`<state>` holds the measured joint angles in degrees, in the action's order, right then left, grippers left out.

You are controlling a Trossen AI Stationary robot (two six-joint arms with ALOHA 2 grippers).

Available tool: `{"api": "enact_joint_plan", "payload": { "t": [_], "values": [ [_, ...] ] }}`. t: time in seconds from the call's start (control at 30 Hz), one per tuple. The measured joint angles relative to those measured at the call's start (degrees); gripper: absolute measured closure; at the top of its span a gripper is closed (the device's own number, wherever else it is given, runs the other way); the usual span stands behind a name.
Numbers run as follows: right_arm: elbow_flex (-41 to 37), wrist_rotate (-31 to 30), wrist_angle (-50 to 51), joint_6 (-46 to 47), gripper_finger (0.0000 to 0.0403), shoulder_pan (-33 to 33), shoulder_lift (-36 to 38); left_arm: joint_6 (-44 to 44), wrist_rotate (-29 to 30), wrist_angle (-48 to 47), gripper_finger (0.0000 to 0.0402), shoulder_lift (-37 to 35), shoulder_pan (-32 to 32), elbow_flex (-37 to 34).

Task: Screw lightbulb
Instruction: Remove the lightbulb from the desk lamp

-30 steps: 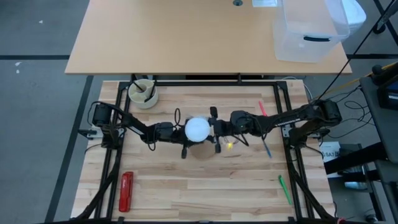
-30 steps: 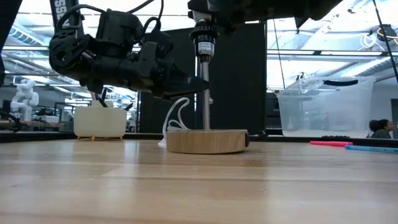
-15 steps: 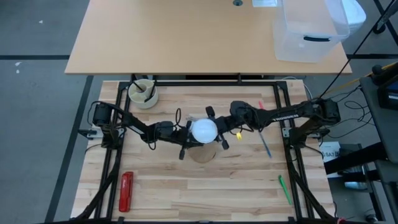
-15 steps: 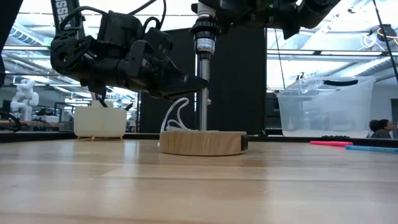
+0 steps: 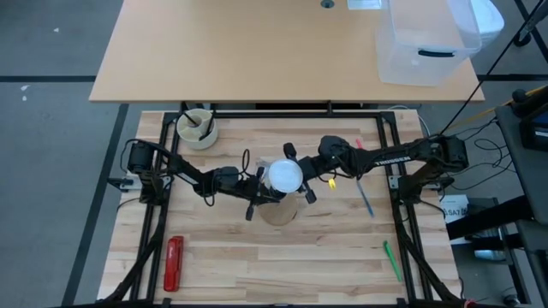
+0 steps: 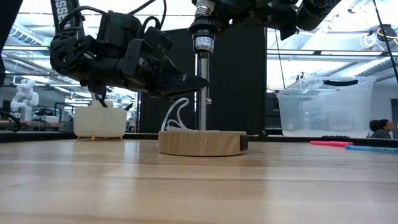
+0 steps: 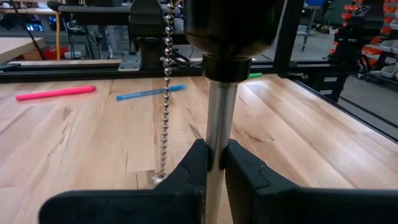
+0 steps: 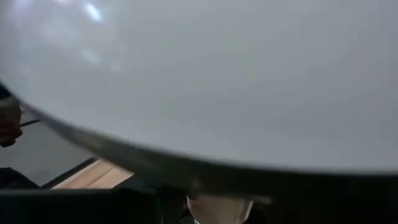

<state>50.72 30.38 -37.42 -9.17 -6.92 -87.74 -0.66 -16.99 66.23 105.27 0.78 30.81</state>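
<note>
The white lightbulb (image 5: 283, 176) sits above the black socket (image 6: 203, 34) of a small lamp. The lamp has a metal pole (image 6: 202, 93) standing on a round wooden base (image 6: 202, 142). Whether the bulb is seated in the socket does not show. My right gripper (image 5: 299, 174) reaches in level from the table's right and holds the bulb, which fills its wrist view (image 8: 217, 74). My left gripper (image 7: 219, 165) comes from the left, lower down, and is shut on the pole. A bead pull chain (image 7: 165, 93) hangs beside the pole. My left gripper pinches the lamp's metal pole (image 7: 217, 134) between its two fingers, below the socket and well above the base. The fingers come level from the table's left and lie across the upright pole. The wooden base rests on the table. My right gripper holds the bulb's round dome (image 5: 289, 178) between its two fingers (image 5: 292, 155), one on the far side and one on the near side. It comes level from the table's right. The bulb stands above the socket, dome up; the touching spots are hidden by the dome.
A cream cup (image 5: 196, 128) stands at the far left, and a red tool (image 5: 174, 262) lies near left. Pink (image 5: 361, 149), blue (image 5: 366, 204) and green (image 5: 391, 260) pens lie to the right. A clear bin (image 5: 424, 43) sits on the far table.
My right gripper has swung at the wrist, its forearm moving toward the table's far edge, still holding the bulb. The bulb has shifted slightly toward the table's right. The wooden base has slid a little on the table. My left gripper has kept its hold on the pole.
</note>
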Motion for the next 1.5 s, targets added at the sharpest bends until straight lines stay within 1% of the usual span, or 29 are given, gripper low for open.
{"api": "enact_joint_plan", "payload": {
  "t": [0.13,0.23,0.4,0.5,0.57,0.73,0.8,0.9,1.1,1.17,1.33,1.5],
  "values": [
    [0.01,-0.89,-1.55,-0.02,0.0250,-0.18,0.30,0.10,-0.04,-0.26,0.0374,0.00,0.33,0.02],
    [0.02,-3.21,-1.47,-0.63,0.0253,-0.67,1.18,0.29,0.79,-0.20,0.0374,0.00,0.28,0.02],
    [0.04,-4.01,-0.84,-1.17,0.0250,-3.07,3.49,0.72,1.62,0.09,0.0374,0.00,0.22,0.00],
    [0.08,-7.04,0.93,-0.90,0.0253,-4.90,5.44,0.99,2.00,0.24,0.0374,0.00,0.22,0.00],
    [0.08,-8.25,3.61,0.33,0.0255,-6.84,6.55,1.29,2.16,0.39,0.0374,0.00,0.22,-0.02],
    [0.13,-8.49,9.76,5.16,0.0253,-10.55,7.84,1.55,2.48,1.07,0.0374,0.06,0.24,-0.07],
    [0.12,-9.61,13.65,5.95,0.0253,-11.28,7.87,1.62,2.55,1.16,0.0374,0.07,0.26,-0.07],
    [0.13,-13.52,18.66,7.46,0.0256,-12.37,7.87,2.16,2.62,1.45,0.0374,0.03,0.26,-0.09],
    [0.13,-14.10,29.85,12.91,0.0254,-14.16,7.87,5.99,3.30,0.83,0.0374,-1.62,0.48,-0.15],
    [0.10,-14.03,35.09,14.64,0.0252,-14.57,7.87,6.75,4.28,-0.52,0.0362,-2.59,0.44,-0.15],
    [0.10,-13.93,45.44,17.99,0.0257,-14.62,7.87,6.86,4.61,-5.71,0.0309,-6.18,0.43,-0.11],
    [0.10,-13.82,52.82,20.48,0.0252,-14.40,7.87,6.83,4.80,-7.60,0.0287,-8.59,0.44,-0.09]
  ]
}}
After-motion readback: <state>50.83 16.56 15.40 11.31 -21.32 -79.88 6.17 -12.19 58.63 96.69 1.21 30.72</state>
